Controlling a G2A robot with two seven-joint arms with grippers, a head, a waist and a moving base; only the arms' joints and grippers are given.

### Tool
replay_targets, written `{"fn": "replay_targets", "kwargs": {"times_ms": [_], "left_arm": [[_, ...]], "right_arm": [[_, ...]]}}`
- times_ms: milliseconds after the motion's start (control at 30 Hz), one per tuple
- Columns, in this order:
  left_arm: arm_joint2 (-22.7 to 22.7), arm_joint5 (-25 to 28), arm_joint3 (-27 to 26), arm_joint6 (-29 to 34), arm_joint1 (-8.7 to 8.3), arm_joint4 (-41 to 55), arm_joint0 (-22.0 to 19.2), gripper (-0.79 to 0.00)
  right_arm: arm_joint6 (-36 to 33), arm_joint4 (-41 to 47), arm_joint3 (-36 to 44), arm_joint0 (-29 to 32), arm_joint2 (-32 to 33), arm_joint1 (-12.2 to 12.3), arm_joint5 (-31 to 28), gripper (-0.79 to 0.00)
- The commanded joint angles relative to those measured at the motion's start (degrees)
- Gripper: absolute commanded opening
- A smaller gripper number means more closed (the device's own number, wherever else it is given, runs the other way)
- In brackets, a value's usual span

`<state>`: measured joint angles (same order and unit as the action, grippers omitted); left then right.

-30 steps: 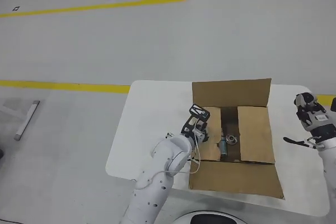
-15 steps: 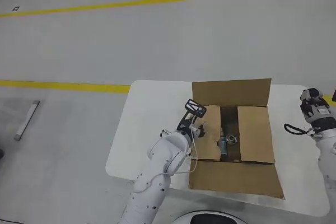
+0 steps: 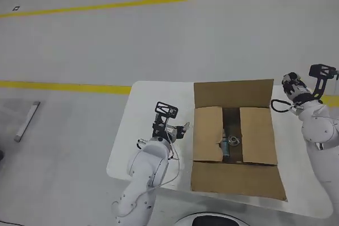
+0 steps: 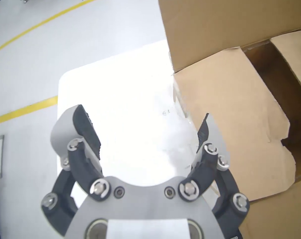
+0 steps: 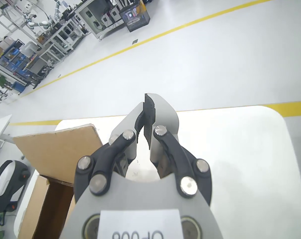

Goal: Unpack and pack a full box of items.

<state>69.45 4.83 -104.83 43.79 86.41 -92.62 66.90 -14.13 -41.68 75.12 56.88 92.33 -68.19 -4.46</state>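
— From above, how does it lie?
— The brown cardboard box [image 3: 231, 93] stands mouth-up on the white rounded bench [image 3: 147, 101], side flaps [image 3: 207, 133] half folded in. A grey cylinder [image 3: 225, 148] lies in the gap, long axis running near-to-far. The left pincer [image 3: 173, 118] is beside its left wall, the right pincer [image 3: 324, 71] past its far right corner.
— Left wrist?
— Pincer [image 4: 143, 115] spread wide, empty; box [image 4: 230, 115] just beside.
— Right wrist?
— Pads [image 5: 148, 115] pressed together on nothing; box [image 5: 55, 145] apart.

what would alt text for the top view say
A brown cardboard box with half-open flaps sits on a white rounded table, small grey metal parts visible through the gap. The left gripper hangs open beside the box; the right gripper, shut, is near the table's far corner.
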Motion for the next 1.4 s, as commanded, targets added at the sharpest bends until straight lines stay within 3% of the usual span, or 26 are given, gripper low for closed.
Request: {"fn": "replay_targets", "kwargs": {"times_ms": [0, 300, 500, 867, 1033, 1367], "left_arm": [[0.6, -0.8, -0.2, 0.1, -0.09, -0.4, 0.3, 0.0], [1.3, -3.2, 1.0, 0.1, -0.04, 1.0, -0.6, 0.0], [1.1, -3.6, 2.0, -0.2, -0.03, 1.2, -1.3, 0.0], [1.6, -4.4, 2.0, -0.5, 0.04, 4.4, -1.8, 0.0], [4.6, -3.5, 2.6, -1.5, -0.46, 3.5, -2.2, 0.0], [4.6, -3.5, 2.6, -1.5, -0.46, 3.5, -2.2, 0.0]], "right_arm": [[-1.1, 2.4, -3.2, -2.1, -0.5, -0.1, -1.7, -0.785], [-3.9, 4.9, -7.3, -4.2, -0.9, 0.4, -12.4, -0.785], [-6.0, 4.7, -4.7, -1.3, 1.1, 1.5, -21.3, -0.785], [-8.0, 1.5, 5.9, 8.1, 5.2, 3.3, -31.3, -0.785], [-8.0, -1.0, 9.2, 12.0, 6.3, 4.0, -35.1, -0.785], [-6.1, -10.5, 13.6, 18.0, 6.2, 4.8, -37.9, -0.785]]}}
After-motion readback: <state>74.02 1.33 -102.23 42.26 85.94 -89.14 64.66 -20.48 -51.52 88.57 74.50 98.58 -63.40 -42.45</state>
